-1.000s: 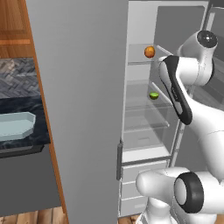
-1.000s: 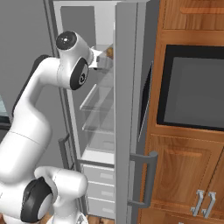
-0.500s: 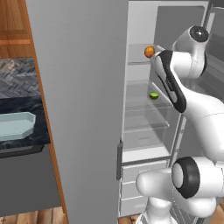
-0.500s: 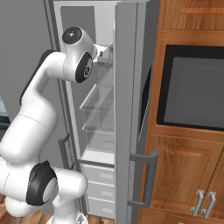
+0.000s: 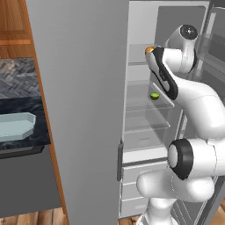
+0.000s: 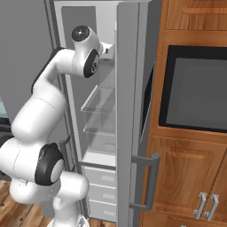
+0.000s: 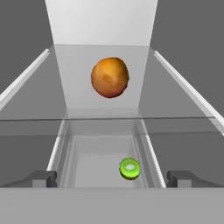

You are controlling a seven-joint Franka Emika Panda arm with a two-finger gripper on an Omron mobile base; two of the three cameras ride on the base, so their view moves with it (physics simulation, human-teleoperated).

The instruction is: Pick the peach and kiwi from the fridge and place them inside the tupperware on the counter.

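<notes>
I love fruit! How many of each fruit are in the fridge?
Peach: 1
Kiwi: 1
Total: 2

The fridge point(image 5: 88, 88) is placed to the right of the table point(image 5: 22, 140), on which the tupperware point(image 5: 15, 125) is set near the front edge. Inside the fridge, the peach point(image 7: 110, 77) is seated on an upper glass shelf point(image 7: 43, 96), near its middle. The kiwi point(image 7: 130, 168) is found on the shelf below point(image 5: 143, 105), toward its right edge.
</notes>
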